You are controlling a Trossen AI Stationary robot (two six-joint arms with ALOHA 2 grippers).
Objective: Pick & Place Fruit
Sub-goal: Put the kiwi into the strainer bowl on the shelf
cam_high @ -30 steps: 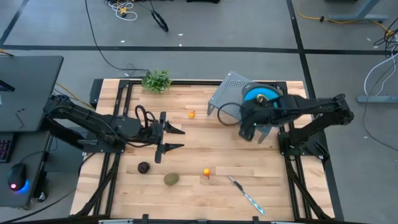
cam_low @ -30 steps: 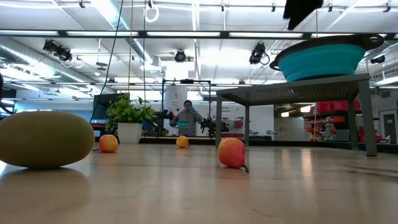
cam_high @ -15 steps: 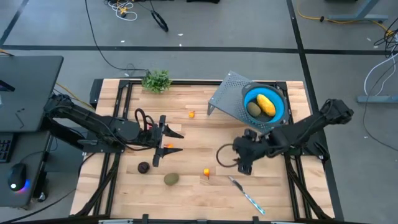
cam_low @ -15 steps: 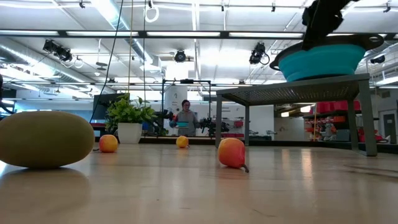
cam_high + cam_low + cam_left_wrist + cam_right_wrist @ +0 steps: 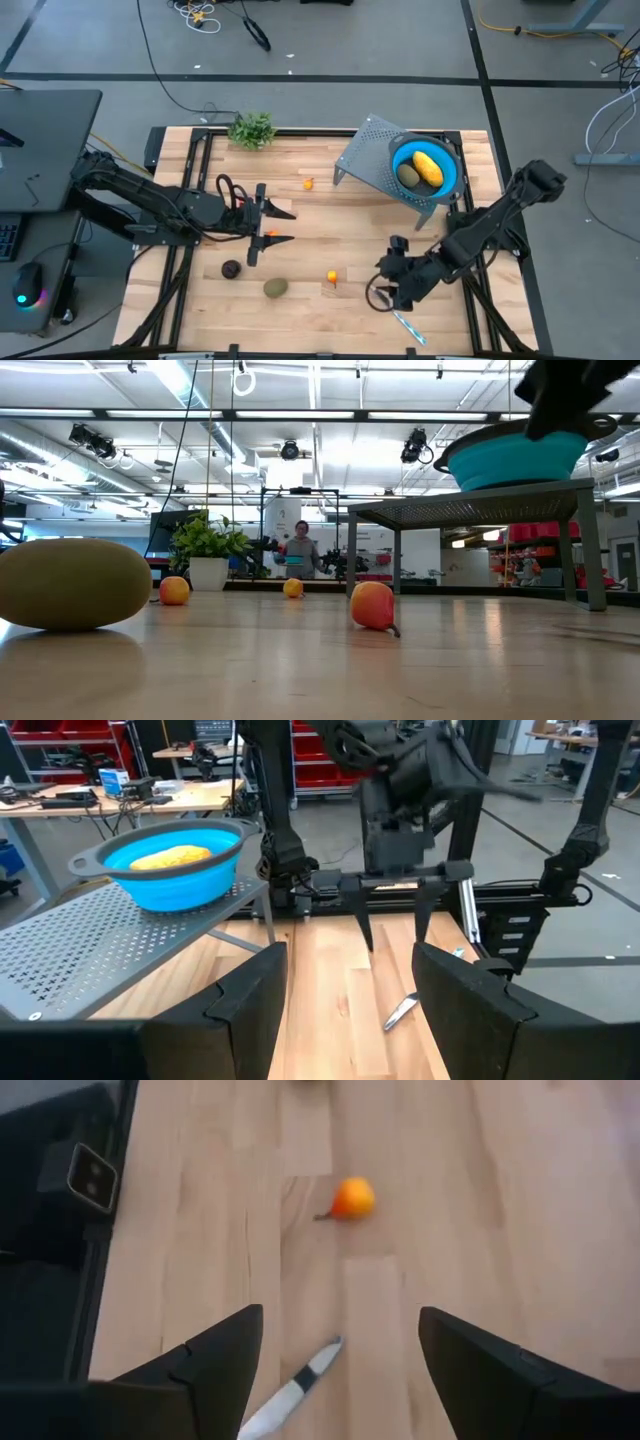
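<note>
A blue bowl on a perforated metal stand holds the yellow fruit and an olive-green oval. On the table lie a second olive oval, the purple ball and tiny orange ones. A third orange one shows between the fingers of my open left gripper. My right gripper is open and hovers near the table's near edge. The orange fruit lies ahead of it and the knife below it.
The blue-handled knife lies near the near edge, just under the right gripper. A leafy sprig sits at the far edge. The stand and bowl fill the far right corner. Bare wood lies in the table's middle.
My right gripper has swung from above the blue bowl toward the near edge and down, and now sits by the knife. With the arm gone, the yellow fruit and an olive oval show inside the bowl.
</note>
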